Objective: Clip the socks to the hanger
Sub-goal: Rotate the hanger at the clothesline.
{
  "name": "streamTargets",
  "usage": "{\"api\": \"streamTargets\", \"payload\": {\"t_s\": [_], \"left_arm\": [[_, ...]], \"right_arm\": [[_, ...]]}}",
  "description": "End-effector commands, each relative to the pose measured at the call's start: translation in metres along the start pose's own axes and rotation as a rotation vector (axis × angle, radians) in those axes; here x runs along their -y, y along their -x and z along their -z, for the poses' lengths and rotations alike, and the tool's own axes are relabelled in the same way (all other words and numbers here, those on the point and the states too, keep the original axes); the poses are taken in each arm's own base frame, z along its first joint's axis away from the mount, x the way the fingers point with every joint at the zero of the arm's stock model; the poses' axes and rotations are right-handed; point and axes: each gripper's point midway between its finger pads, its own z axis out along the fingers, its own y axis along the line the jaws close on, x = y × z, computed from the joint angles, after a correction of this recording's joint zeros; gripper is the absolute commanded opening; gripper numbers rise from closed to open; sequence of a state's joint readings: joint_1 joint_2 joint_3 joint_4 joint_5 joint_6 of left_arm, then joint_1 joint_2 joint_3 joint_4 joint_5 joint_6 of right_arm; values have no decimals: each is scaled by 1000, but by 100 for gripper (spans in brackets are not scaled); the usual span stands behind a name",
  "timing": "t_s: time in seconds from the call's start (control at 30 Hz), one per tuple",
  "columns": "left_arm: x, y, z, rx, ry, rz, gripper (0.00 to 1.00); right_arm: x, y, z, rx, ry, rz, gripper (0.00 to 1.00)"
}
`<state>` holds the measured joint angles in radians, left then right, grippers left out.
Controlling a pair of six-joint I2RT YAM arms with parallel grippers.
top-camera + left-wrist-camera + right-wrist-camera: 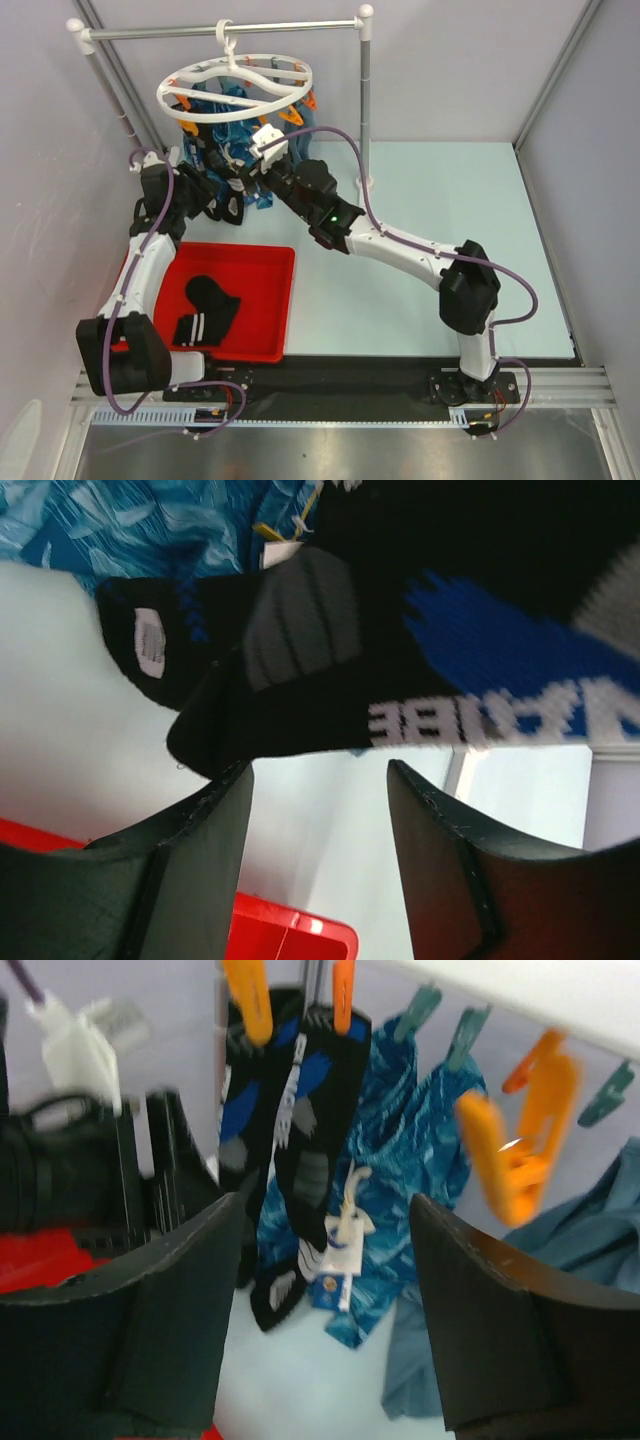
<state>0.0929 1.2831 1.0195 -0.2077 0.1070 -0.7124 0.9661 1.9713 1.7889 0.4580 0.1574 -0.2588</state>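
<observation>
White block lettering is printed along the black sock in the left wrist view. It is seen upside down and is cut off at the right edge; an "E" and a "B" can be made out, but the whole word cannot be read. In the right wrist view, white lettering runs down a hanging sock, too blurred to be read. Print on a paper tag against the blue cloth cannot be read either.

Lettering on sock cut by frame edge, orange clip blurred
</observation>
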Motion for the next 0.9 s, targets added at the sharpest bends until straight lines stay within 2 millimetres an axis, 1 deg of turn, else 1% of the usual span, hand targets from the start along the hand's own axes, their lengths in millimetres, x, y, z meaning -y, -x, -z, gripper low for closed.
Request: {"api": "streamTargets", "payload": {"t_s": [0.0, 0.03, 0.07, 0.1, 0.13, 0.17, 0.2, 0.23, 0.3, 0.33, 0.37, 0.4, 0.43, 0.47, 0.5, 0.53, 0.57, 0.6, 0.63, 0.73, 0.77, 0.8, 0.83, 0.87], "left_arm": [[14, 35, -2, 94, -27, -42, 62], [16, 39, -3, 102, -32, -44, 62], [14, 39, -7, 96, -25, -45, 61], [14, 40, -8, 94, -24, -47, 61], [16, 42, -9, 97, -28, -48, 61], [15, 43, -12, 98, -25, -49, 61], [17, 44, -13, 97, -33, -49, 62], [18, 44, -14, 94, -36, -49, 62], [19, 44, -17, 90, -42, -49, 61], [21, 45, -17, 87, -48, -47, 61], [21, 45, -16, 87, -48, -48, 61], [23, 46, -14, 90, -54, -49, 61], [23, 44, -13, 86, -59, -45, 61], [24, 44, -12, 88, -68, -43, 61], [24, 43, -9, 89, -70, -44, 61], [25, 41, -8, 87, -74, -43, 61], [23, 41, -7, 88, -73, -42, 61], [24, 40, -5, 88, -80, -43, 61], [25, 40, -2, 92, -85, -44, 61], [26, 37, 3, 89, -96, -48, 61], [26, 37, 3, 88, -95, -48, 61], [26, 37, 4, 89, -98, -50, 61], [25, 35, 5, 87, -96, -48, 61], [25, 36, 6, 91, -98, -49, 61]], "right_arm": [[19, 41, 26, 33, 32, -18, 73], [21, 45, 32, 33, 57, -29, 76], [19, 37, 39, 6, 89, -43, 79], [33, 27, 45, -36, 114, -36, 82], [31, 43, 56, -15, 202, -37, 82], [39, 35, 63, -38, 217, -49, 82], [61, 37, 69, -34, 206, -82, 82], [61, 47, 78, -7, 282, -95, 82], [71, 52, 86, 10, 339, -108, 81], [76, 54, 92, 19, 402, -96, 80], [76, 54, 93, 26, 437, -81, 81], [78, 61, 94, 51, 471, -57, 79], [77, 62, 100, 73, 550, -30, 78], [77, 54, 99, 84, 586, -21, 77], [79, 58, 98, 133, 607, 16, 74], [77, 58, 99, 155, 649, 46, 73], [82, 55, 98, 165, 657, 62, 72], [82, 47, 93, 173, 673, 70, 71], [79, 47, 95, 184, 714, 79, 71], [78, 43, 92, 217, 728, 107, 72], [77, 46, 91, 227, 731, 113, 73], [75, 43, 87, 225, 736, 103, 73], [74, 43, 84, 230, 731, 101, 73], [73, 48, 80, 244, 729, 108, 73]]}}
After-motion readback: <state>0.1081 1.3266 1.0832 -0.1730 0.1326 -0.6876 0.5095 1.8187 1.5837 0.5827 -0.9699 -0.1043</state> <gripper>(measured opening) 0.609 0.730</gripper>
